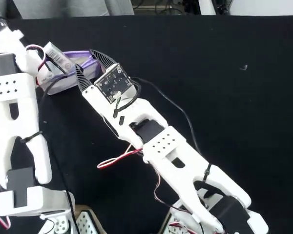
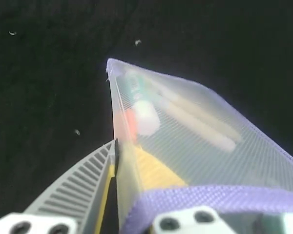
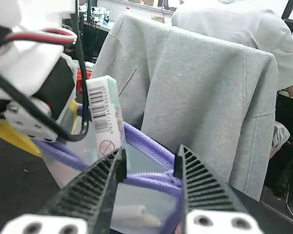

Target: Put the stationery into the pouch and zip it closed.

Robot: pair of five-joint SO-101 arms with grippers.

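Black cloth-covered desk [image 1: 224,73], dusted with a few pale specks. The translucent, purple-trimmed plastic pouch [image 2: 200,146] sits at the desk's far left corner, held up off the surface. Left claw [image 2: 119,151] is clamped on the pouch edge near its purple rim. Right claw [image 3: 151,158] has its black ribbed fingers apart, straddling the purple zipper band at the pouch mouth. A white barcoded stick [image 3: 105,117] juts upright out of the opening. Inside the pouch are a short white cylinder [image 2: 146,117] and a long pale stick [image 2: 200,122]. Behind the desk, a grey garment [image 3: 210,87] is draped over a chair back.
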